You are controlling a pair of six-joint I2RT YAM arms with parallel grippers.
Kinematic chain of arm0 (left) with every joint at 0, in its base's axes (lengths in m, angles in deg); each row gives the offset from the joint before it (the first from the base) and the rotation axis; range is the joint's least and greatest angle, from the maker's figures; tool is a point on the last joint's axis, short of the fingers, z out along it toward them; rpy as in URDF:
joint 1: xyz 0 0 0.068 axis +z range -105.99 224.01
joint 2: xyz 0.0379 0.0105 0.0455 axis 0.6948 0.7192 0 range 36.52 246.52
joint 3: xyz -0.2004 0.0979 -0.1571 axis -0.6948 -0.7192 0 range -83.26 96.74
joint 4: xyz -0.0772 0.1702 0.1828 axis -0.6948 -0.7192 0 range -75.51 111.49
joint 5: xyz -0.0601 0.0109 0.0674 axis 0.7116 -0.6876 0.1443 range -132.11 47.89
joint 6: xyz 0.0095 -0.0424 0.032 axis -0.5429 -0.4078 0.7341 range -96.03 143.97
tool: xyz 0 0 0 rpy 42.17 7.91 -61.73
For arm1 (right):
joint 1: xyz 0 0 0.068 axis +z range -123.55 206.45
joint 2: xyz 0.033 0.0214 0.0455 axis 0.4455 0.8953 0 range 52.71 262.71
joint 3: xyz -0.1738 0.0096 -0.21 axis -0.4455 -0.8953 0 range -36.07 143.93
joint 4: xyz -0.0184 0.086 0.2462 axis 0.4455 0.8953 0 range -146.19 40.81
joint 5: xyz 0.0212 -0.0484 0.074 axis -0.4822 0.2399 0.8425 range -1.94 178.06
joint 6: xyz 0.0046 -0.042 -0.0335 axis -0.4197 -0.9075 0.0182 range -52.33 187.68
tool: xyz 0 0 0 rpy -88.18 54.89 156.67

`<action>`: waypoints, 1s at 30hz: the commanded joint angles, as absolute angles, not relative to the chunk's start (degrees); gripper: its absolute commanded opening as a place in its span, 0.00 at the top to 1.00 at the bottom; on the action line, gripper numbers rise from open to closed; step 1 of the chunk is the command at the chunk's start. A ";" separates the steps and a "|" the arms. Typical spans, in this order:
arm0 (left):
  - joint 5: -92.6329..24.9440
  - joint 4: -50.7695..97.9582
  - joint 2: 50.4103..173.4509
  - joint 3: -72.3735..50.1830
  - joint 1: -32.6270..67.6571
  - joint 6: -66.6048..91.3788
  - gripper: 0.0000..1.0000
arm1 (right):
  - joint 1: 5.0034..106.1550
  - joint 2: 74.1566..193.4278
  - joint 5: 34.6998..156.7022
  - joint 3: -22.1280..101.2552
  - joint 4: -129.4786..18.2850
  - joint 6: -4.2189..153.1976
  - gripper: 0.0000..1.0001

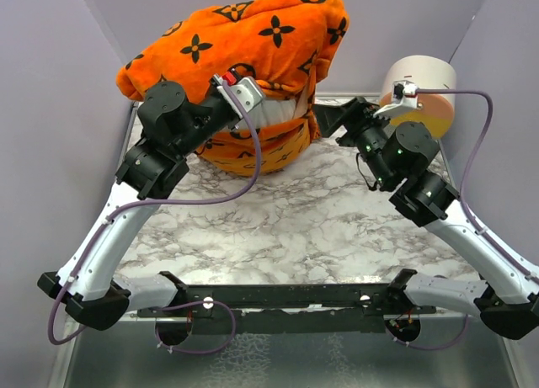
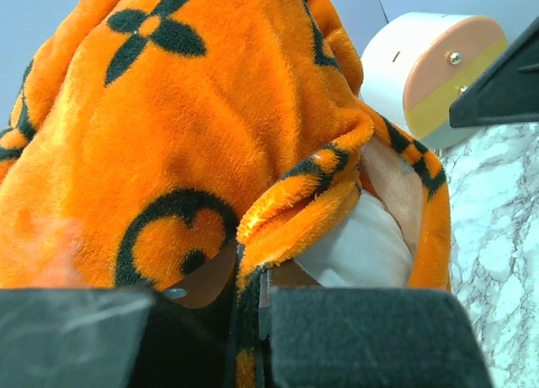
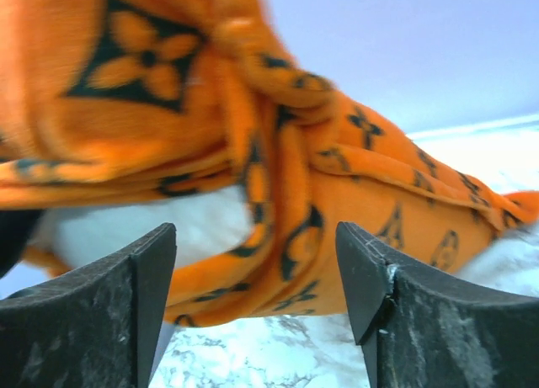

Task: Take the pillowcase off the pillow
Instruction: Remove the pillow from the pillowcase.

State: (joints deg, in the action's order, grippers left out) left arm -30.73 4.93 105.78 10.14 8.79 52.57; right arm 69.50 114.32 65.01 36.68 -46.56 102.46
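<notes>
An orange fleece pillowcase (image 1: 253, 43) with black flower marks covers the pillow at the back of the table. The white pillow (image 1: 274, 114) shows only at the case's open mouth, and in the left wrist view (image 2: 358, 249) and the right wrist view (image 3: 152, 228). My left gripper (image 1: 244, 98) is shut on the hem of the pillowcase (image 2: 286, 211) and holds it raised off the table. My right gripper (image 1: 324, 123) is open and empty, just right of the case's mouth, its fingers (image 3: 366, 279) level with the lower folds of the pillowcase (image 3: 278, 220).
A white, orange and yellow round cylinder (image 1: 421, 89) stands at the back right, behind the right wrist; it also shows in the left wrist view (image 2: 421, 77). Grey walls close in the back and both sides. The marble table top (image 1: 286, 228) spreads in front of the pillow.
</notes>
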 commanded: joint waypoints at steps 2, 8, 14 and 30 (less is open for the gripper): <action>-29.01 7.98 106.02 14.16 8.53 50.65 1.00 | 77.09 117.86 72.70 41.67 -55.86 92.49 0.20; -29.74 6.98 107.06 15.74 8.19 51.17 1.00 | 80.77 123.95 77.36 43.81 -59.07 87.15 0.12; -29.59 5.81 107.63 16.97 8.07 52.25 1.00 | 80.68 127.65 71.03 43.07 -58.57 85.41 0.04; -28.31 -3.43 109.62 25.80 5.97 48.45 1.00 | 75.94 135.90 62.29 41.70 -81.54 76.76 0.00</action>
State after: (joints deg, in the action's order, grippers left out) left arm -30.60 -5.75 111.35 20.37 7.20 50.80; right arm 77.43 136.19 67.53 46.06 -64.55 82.92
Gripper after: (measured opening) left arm 0.053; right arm 0.994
